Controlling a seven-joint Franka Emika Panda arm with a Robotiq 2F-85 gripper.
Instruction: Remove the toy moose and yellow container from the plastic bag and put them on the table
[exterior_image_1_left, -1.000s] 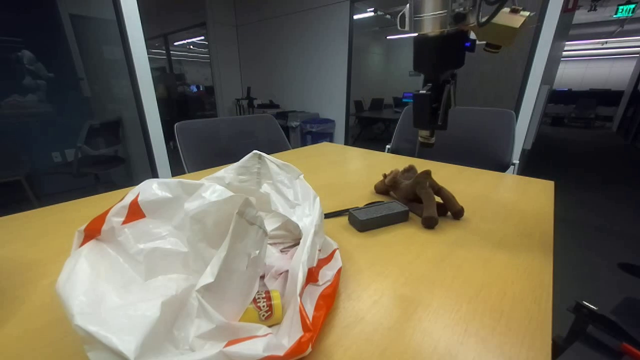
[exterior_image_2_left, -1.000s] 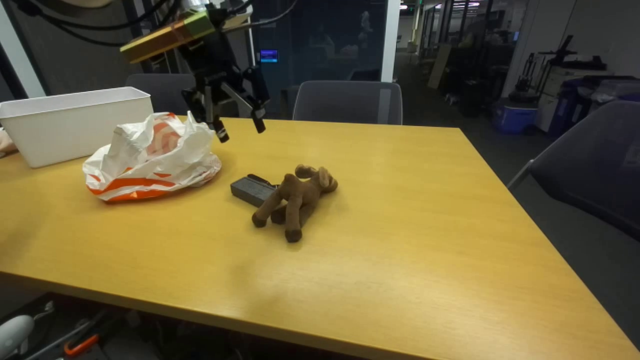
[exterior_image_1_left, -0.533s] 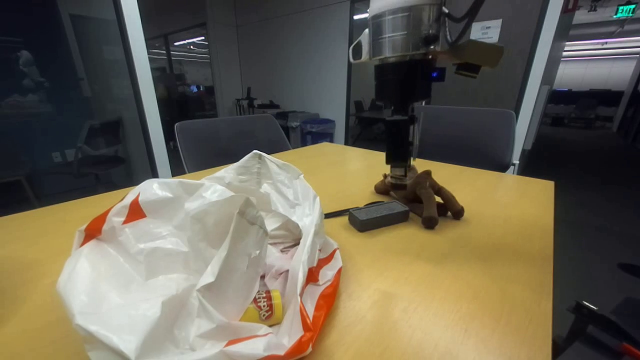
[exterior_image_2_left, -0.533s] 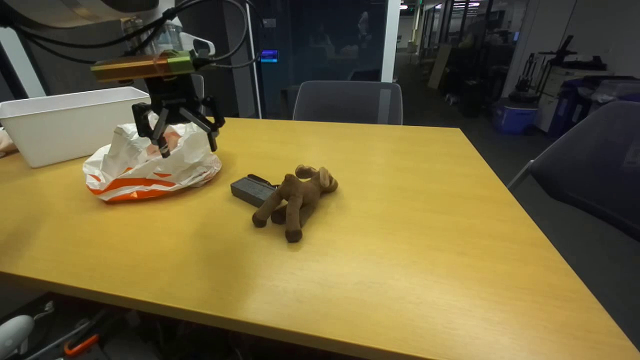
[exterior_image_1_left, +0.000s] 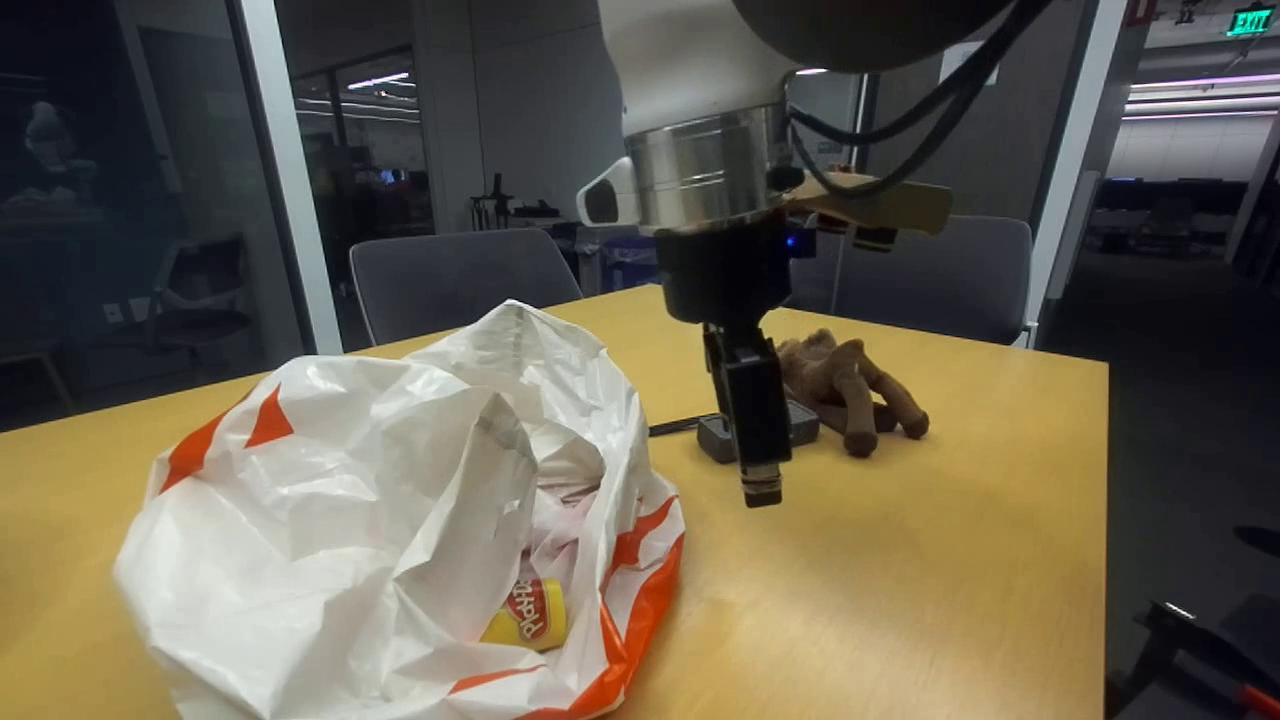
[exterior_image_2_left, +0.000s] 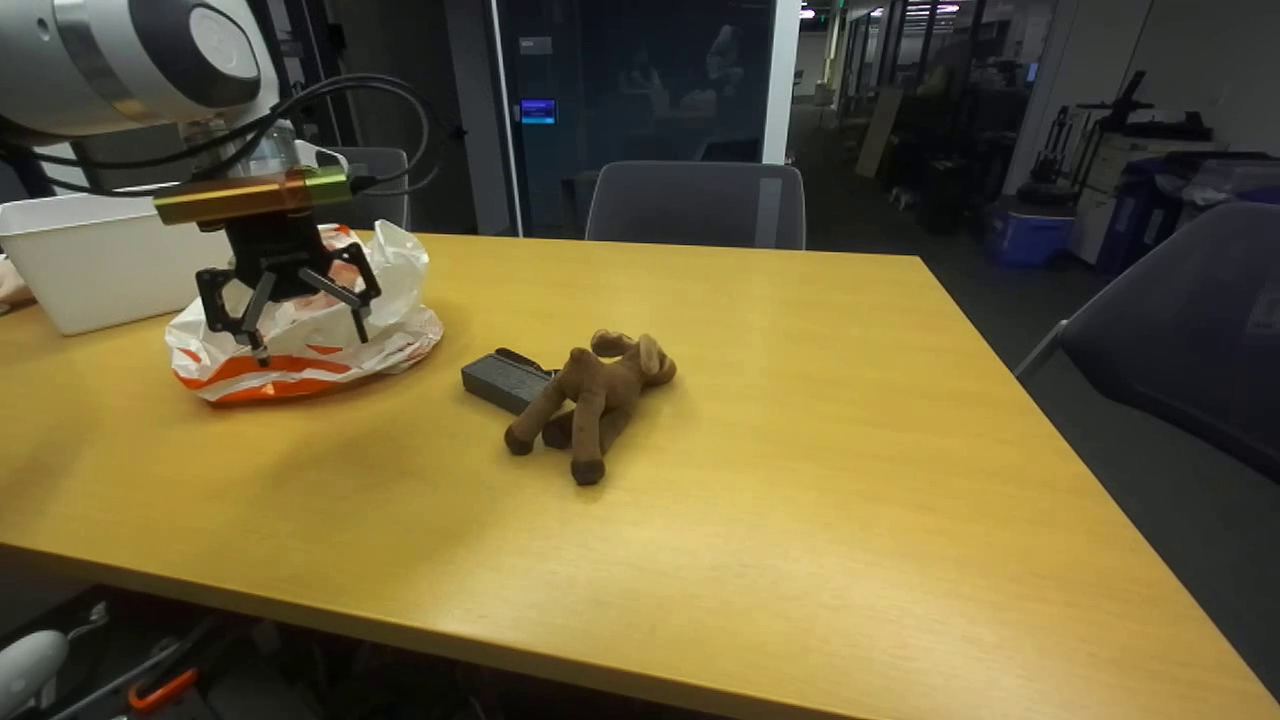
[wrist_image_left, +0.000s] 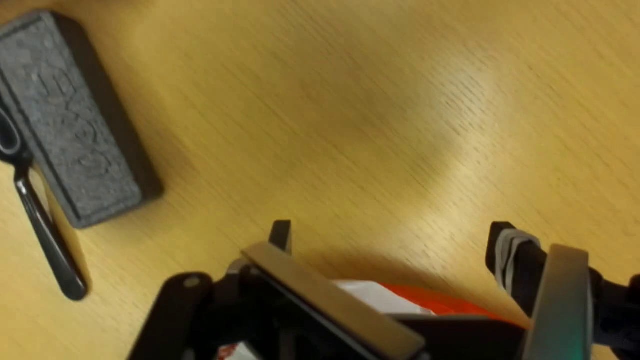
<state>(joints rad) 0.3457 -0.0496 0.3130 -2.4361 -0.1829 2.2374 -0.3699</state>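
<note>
The plastic bag (exterior_image_1_left: 330, 520), white with orange trim, lies crumpled on the table (exterior_image_1_left: 900, 580); it also shows in an exterior view (exterior_image_2_left: 405, 270). The yellow container (exterior_image_1_left: 532, 612) with its red label lies tilted inside the bag's opening; it does not show in the wrist view. The brown toy moose (exterior_image_1_left: 850, 385) lies on the table, apart from the bag, and also shows in an exterior view (exterior_image_2_left: 605, 390). My gripper (exterior_image_2_left: 312, 348) is open and empty above the table, beside the bag. In the wrist view, the bag's edge (wrist_image_left: 377, 296) shows below the gripper's spread fingertips (wrist_image_left: 392, 242).
A dark grey block (exterior_image_1_left: 715, 438) and a black spoon (wrist_image_left: 47, 235) lie between the bag and the moose. A white bin (exterior_image_2_left: 110, 270) stands behind the bag. Chairs (exterior_image_2_left: 700, 205) stand at the table's edges.
The open gripper has moved down and away from above the moose's side of the table, towards the bag, and has straightened. The bag, container and moose have not visibly moved.
</note>
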